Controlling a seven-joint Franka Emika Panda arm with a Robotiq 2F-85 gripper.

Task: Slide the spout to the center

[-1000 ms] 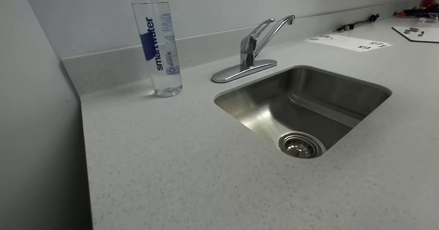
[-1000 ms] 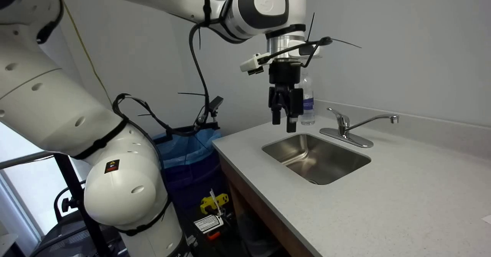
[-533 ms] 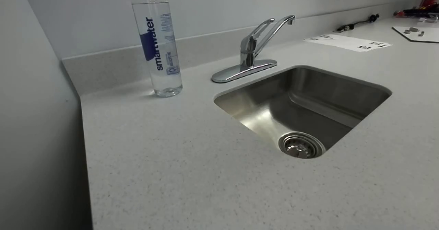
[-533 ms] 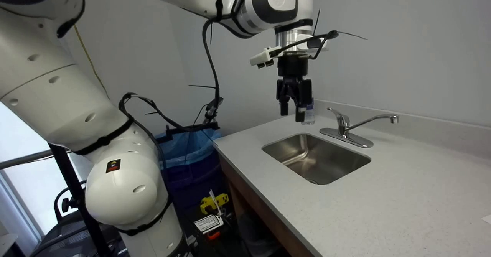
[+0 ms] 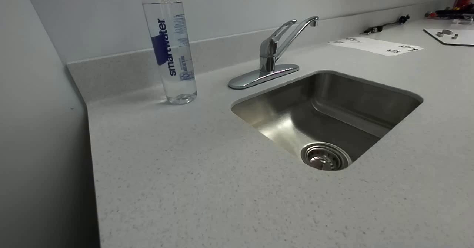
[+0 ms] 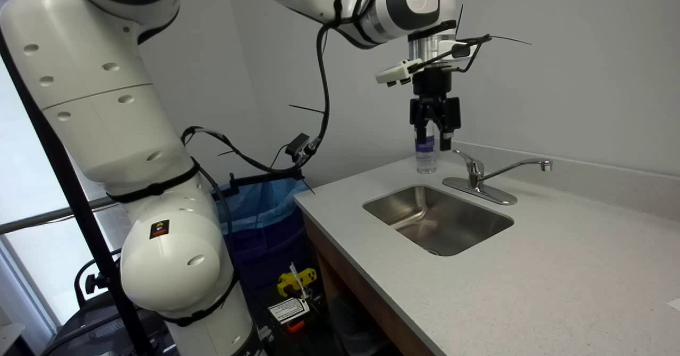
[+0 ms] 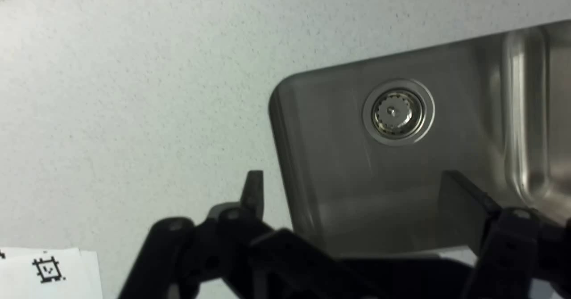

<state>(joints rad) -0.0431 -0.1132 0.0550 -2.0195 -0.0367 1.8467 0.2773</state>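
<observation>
Wall (image 5: 226, 9), pale grey, rises behind spout (image 5: 295, 35) and speckled countertop (image 5: 185, 174).

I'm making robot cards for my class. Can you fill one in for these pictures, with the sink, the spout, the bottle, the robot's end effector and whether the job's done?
Sink: metal, with a round drain
Spout: swung aside, tip not over the sink
End effector: open, in the air, apart from the spout
Bottle: upright on the counter, marked "smartwater"
Paper: flat on the counter, with black printed marks
Job: not done yet, spout off-center
</observation>
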